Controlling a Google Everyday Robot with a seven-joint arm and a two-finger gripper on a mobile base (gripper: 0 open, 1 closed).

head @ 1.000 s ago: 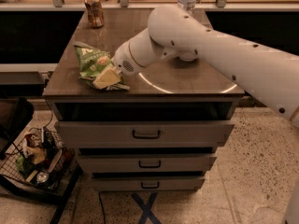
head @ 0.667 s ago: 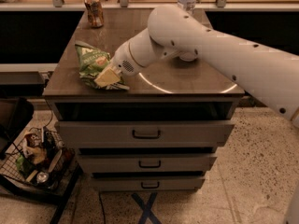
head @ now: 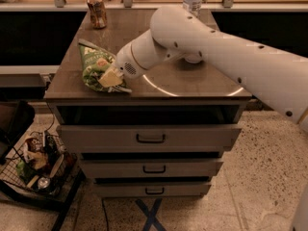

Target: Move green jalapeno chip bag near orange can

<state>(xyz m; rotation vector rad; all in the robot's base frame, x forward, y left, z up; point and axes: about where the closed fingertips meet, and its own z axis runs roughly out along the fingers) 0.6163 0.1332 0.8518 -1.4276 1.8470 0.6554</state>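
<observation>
Grey metal drawer cabinet [head: 192, 83] under white robot arm [head: 231, 52]. Crinkly green jalapeno chip bag [head: 91, 66] lies at the top's front-left corner. The gripper [head: 109, 78] rests on it, hold indeterminable. Slim orange can [head: 96, 11] stands at the rear-left edge, well apart.

A brown surface [head: 202, 83] tops a cabinet with three drawers [head: 192, 138], each with a dark handle. The gripper [head: 111, 78] sits over its front left corner. A clear water bottle [head: 192, 0] stands at the back edge. On the speckled floor [head: 269, 177], left of the cabinet, a wire basket [head: 17, 177] holds mixed clutter. A blue cross [head: 150, 214] marks the floor below the drawers.
</observation>
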